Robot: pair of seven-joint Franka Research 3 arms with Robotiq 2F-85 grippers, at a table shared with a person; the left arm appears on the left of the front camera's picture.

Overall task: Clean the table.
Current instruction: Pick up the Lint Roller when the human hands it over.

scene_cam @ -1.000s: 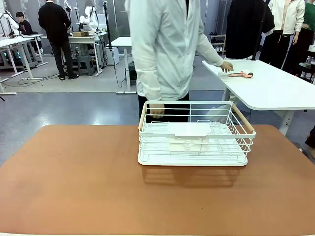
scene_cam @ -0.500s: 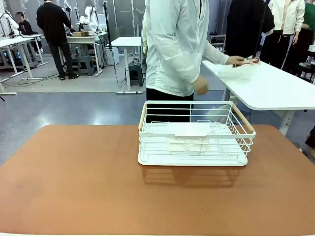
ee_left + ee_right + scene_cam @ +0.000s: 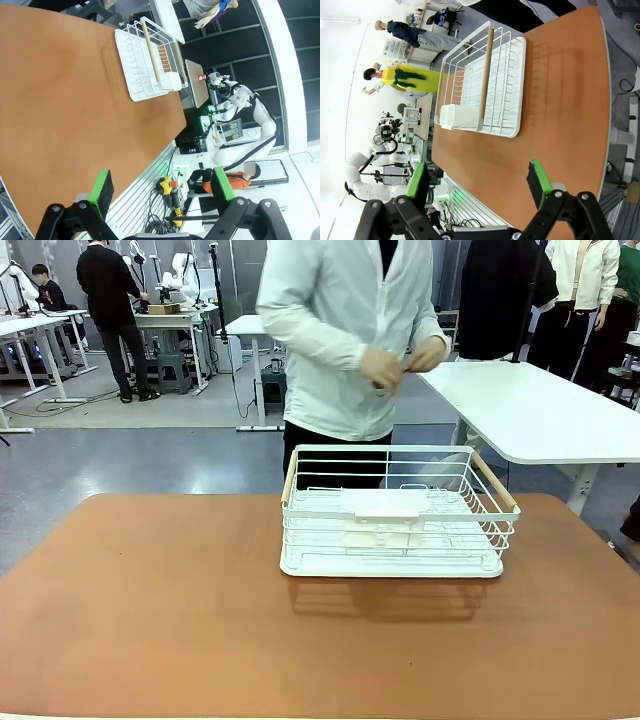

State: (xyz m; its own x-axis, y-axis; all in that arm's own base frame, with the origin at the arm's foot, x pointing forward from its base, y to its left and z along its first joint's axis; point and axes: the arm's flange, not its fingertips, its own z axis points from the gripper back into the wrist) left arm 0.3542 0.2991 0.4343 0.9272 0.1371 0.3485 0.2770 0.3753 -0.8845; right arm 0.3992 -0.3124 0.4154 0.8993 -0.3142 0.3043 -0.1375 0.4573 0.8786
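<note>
The large reddish-brown table (image 3: 150, 620) with its smooth matte top and rounded corners spreads across the near part of the front view. One thing is seen standing on it: a white wire rack (image 3: 395, 530) with pale wooden handles and a white tray base, set toward the far edge and slightly right of the middle. No crumbs, spills or loose items can be made out on the brown top, and no cloth or wiping tool is seen on it.

At the far side a person in a light jacket is seen with both hands (image 3: 390, 365) brought together in front of the chest. Something small may be held between them, but it cannot be told what. A smaller white-topped table (image 3: 540, 415) stands farther off to the right.

The left gripper (image 3: 163, 184) is seen in its wrist view with its green pads spread wide and nothing between them, held above the near edge of the table. The right gripper (image 3: 477, 181) is likewise spread and empty, held over the near right part of the table and well apart from the rack.

As a judgement, little is left on the table apart from the rack — the step to come would seem to be dealing with whatever the person may be bringing, while the rack stays. Neither gripper is yet near it.
</note>
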